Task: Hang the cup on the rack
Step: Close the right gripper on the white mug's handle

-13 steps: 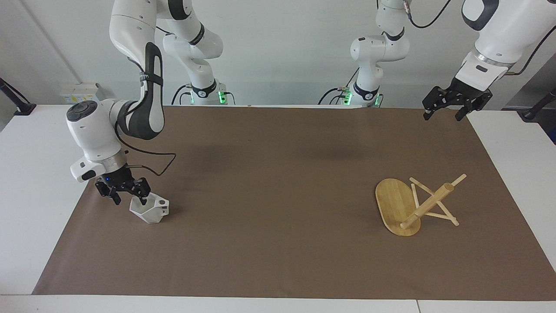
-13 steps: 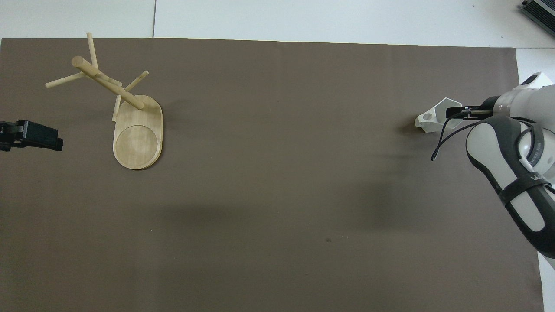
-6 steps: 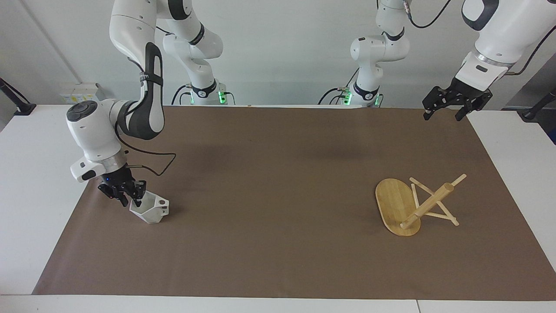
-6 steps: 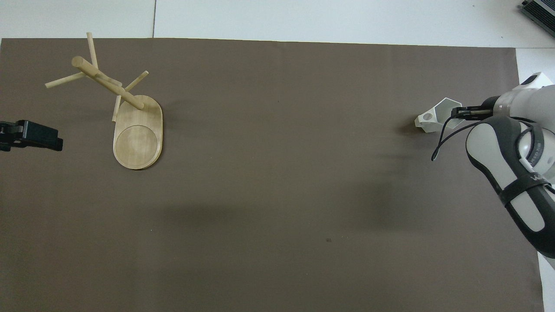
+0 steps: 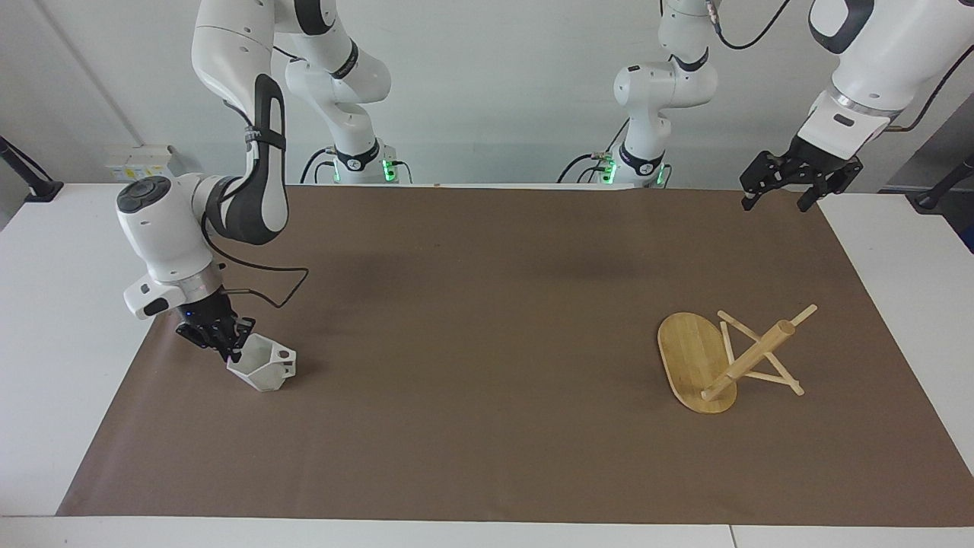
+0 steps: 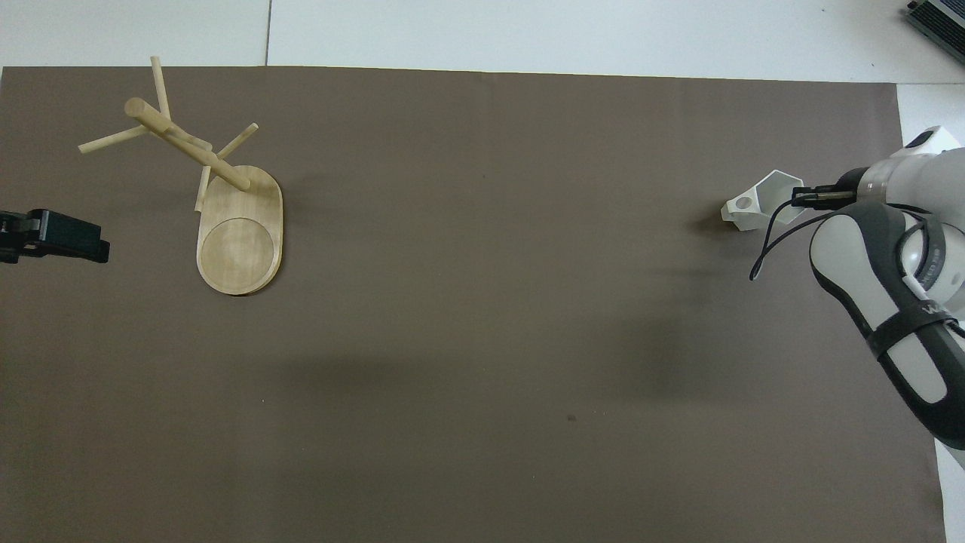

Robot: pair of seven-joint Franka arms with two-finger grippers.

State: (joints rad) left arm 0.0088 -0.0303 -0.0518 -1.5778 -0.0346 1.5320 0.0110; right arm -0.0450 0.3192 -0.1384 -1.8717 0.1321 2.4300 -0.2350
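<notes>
The right claw (image 5: 228, 346) was pinched onto the rim wall of the cup (image 5: 262, 367), one finger inside the mouth and one outside, probably so the handle facing away from it stayed free for a peg. The cup sat on the brown mat at the right arm's end of the table (image 5: 46, 320), directly under the claw. That arm was bent sharply, its wrist angled down. The rack (image 5: 727, 358) stood upright, well apart from this claw, toward the left arm's end. The left claw (image 5: 784, 186) waited spread wide and empty above the mat's corner.
</notes>
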